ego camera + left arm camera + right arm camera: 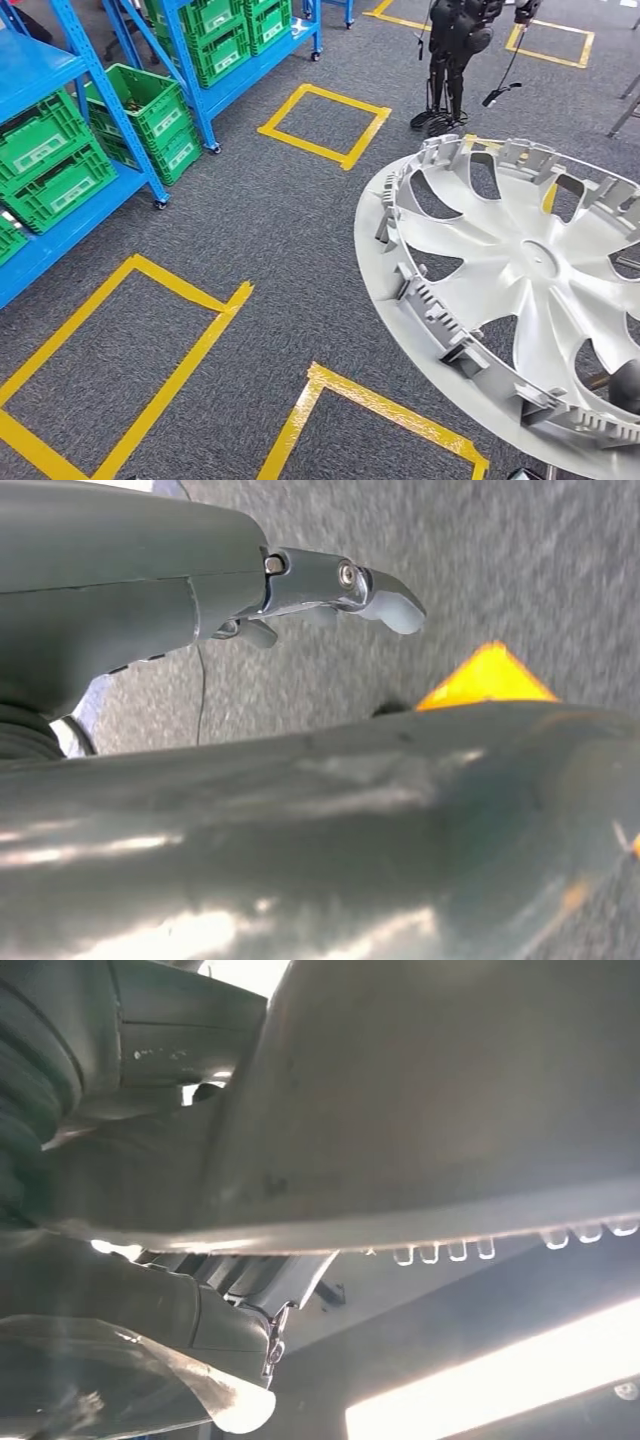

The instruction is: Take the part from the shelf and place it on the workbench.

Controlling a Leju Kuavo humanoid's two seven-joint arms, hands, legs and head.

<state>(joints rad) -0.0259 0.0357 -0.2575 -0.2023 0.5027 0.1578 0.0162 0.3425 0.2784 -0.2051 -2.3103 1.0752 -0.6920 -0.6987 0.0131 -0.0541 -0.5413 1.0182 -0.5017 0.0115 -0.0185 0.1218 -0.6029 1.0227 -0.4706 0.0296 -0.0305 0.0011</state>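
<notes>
The hubcap [521,290], a wide thin plastic disc, looks light, fairly stiff, smooth-faced and awkward; its clip-lined rim seems the best hold. In the head view it hangs tilted over the carpet at about 4 o'clock, far from the blue shelf [45,70] at 10 o'clock. The right wrist view shows the right hand [189,1290] gripping that rim. The left wrist view shows the left hand [317,590], fingers loosely curled and close together, holding nothing
</notes>
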